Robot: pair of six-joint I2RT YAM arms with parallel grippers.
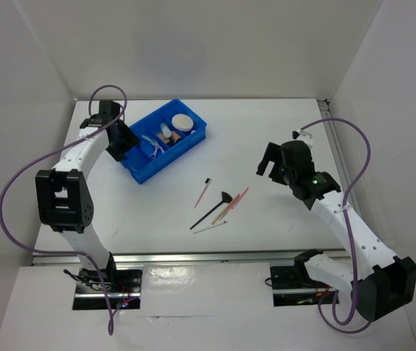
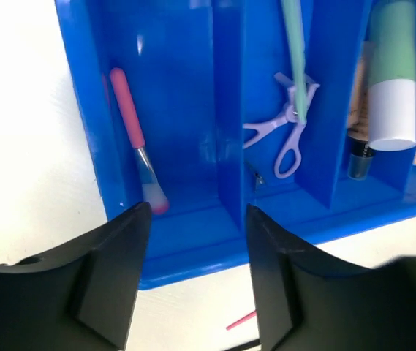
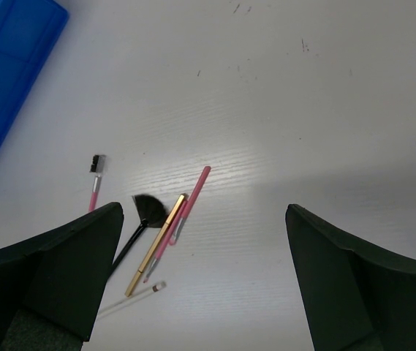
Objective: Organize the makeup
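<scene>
The blue divided bin (image 1: pixel 186 143) holds a round cream compact (image 1: pixel 183 123), pale tubes (image 1: pixel 165 134) and a lilac curler (image 1: pixel 151 144). My left gripper (image 1: pixel 122 146) hovers at the bin's left end, open and empty. In the left wrist view its jaws (image 2: pixel 197 248) stand apart over the bin's near wall; inside lie a pink brush (image 2: pixel 131 124), the lilac curler (image 2: pixel 284 135) and a green-and-white tube (image 2: pixel 394 80). Loose on the table lie a pink brow comb (image 1: pixel 203 191), a thin black fan brush (image 1: pixel 213 209) and pink pencils (image 1: pixel 235 202). My right gripper (image 1: pixel 270 162) is open, above and right of them.
In the right wrist view the open gripper (image 3: pixel 204 219) looks down on the brow comb (image 3: pixel 94 179), black fan brush (image 3: pixel 143 210), a gold pencil (image 3: pixel 156 245), a pink pencil (image 3: pixel 191 197) and a clear stick (image 3: pixel 131 296). The bin's corner (image 3: pixel 10 80) shows at top left. White walls enclose the table.
</scene>
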